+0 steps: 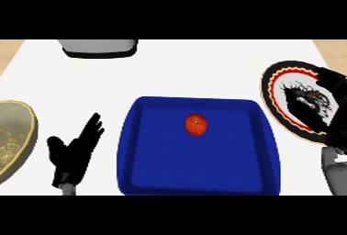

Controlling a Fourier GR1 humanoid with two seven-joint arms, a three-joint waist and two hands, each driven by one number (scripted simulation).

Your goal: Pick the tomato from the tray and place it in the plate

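A red tomato (195, 125) lies in the blue tray (136, 151), a little above the tray's middle, with nothing touching it. To the right of the tray stands a plate (279, 75) with a black rim and a red and white pattern. My right hand (320, 110) is over the right part of this plate, its dark fingers relaxed and holding nothing. It hides part of the plate's face. My left hand (73, 151) rests open to the left of the tray, fingers pointing up, apart from the tray's wall.
A golden plate (13, 137) sits at the left edge of the counter, close to my left hand. A grey object (98, 47) stands at the far edge, top left. White counter top lies between it and the tray.
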